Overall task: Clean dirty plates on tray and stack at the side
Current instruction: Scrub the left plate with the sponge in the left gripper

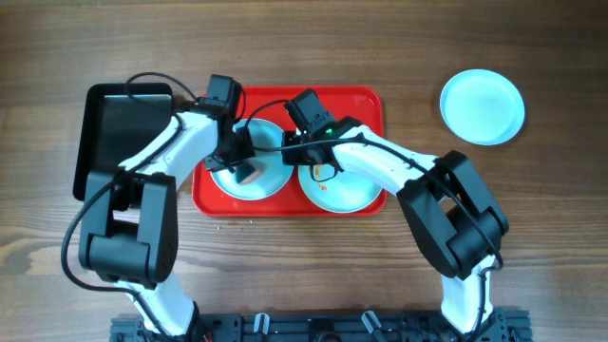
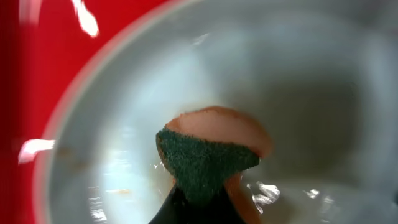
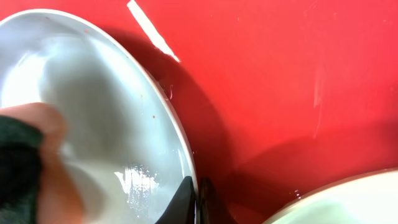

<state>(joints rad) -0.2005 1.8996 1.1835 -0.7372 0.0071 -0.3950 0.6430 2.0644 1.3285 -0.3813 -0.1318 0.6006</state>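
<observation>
Left gripper (image 2: 198,210): clamped on green-faced sponge (image 2: 208,158), pressed on left plate (image 1: 273,182)
Right gripper (image 3: 198,202): pinching that plate's rim
Around: red tray (image 1: 363,103); black tray (image 1: 122,123) upper left; third plate (image 1: 482,106) upper right

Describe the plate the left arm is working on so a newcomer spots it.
Find the red tray mid-table, holding two pale blue plates side by side. It is the left plate, with the green-topped sponge pressed on it; the right plate has none.

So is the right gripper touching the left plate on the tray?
Touching. In the right wrist view, the right gripper is shut on the rim of the left plate, with no gap.
</observation>
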